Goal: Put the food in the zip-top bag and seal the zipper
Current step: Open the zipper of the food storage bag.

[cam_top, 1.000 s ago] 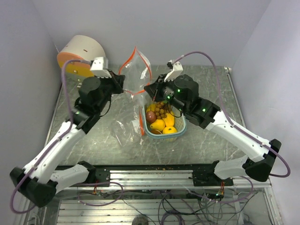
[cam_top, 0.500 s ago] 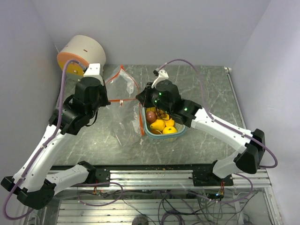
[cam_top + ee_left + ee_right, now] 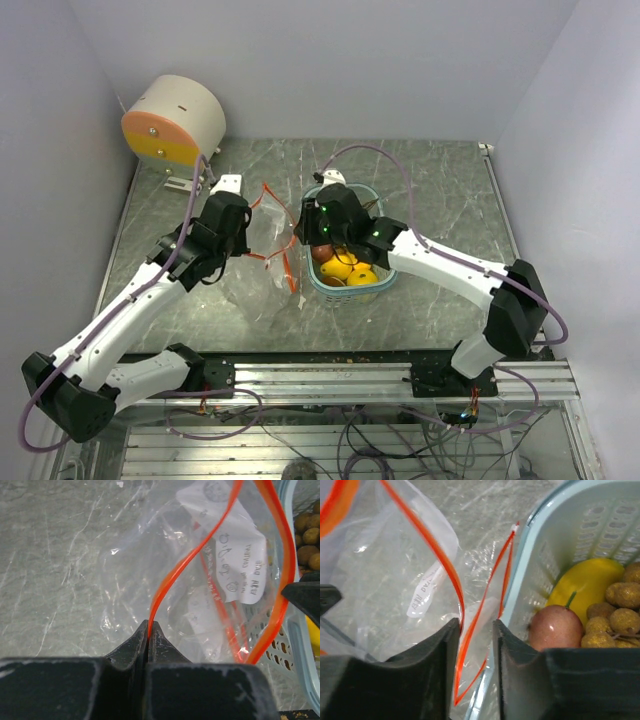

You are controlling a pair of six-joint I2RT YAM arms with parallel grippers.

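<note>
Starting at the near edge, where two arm bases sit on one ribbed aluminium rail [image 3: 330, 372], I follow the left arm [image 3: 150, 290] and the right arm [image 3: 450, 265], both white with black joints, inward over the bench [image 3: 440, 180], a grey stone-patterned slab with pale veins.

The left jaws are pinched tight on the bag's orange zipper strip [image 3: 167, 575], a thin glossy ribbon that rises from between them in a curve. The right jaws stand narrowly apart, with another stretch of the orange edge running through the gap; I cannot tell whether either side touches it.

One zip-top bag [image 3: 262, 250] lies between the two arms. It is clear, crinkled film with its mouth gaping, and it holds at least two white paper labels [image 3: 240, 565], one of them handwritten.

The food I can see sits in one light-blue perforated plastic basket [image 3: 388, 272], right against the bag. I count one smooth, dark red round fruit [image 3: 555, 627], one bunch of small, matte brownish longans [image 3: 615, 610], and at least two waxy yellow fruits [image 3: 340, 267]; the right arm hides part of the pile.

Farthest off, in the back left corner, stands one cream drum [image 3: 180, 115] with a flat orange face.
</note>
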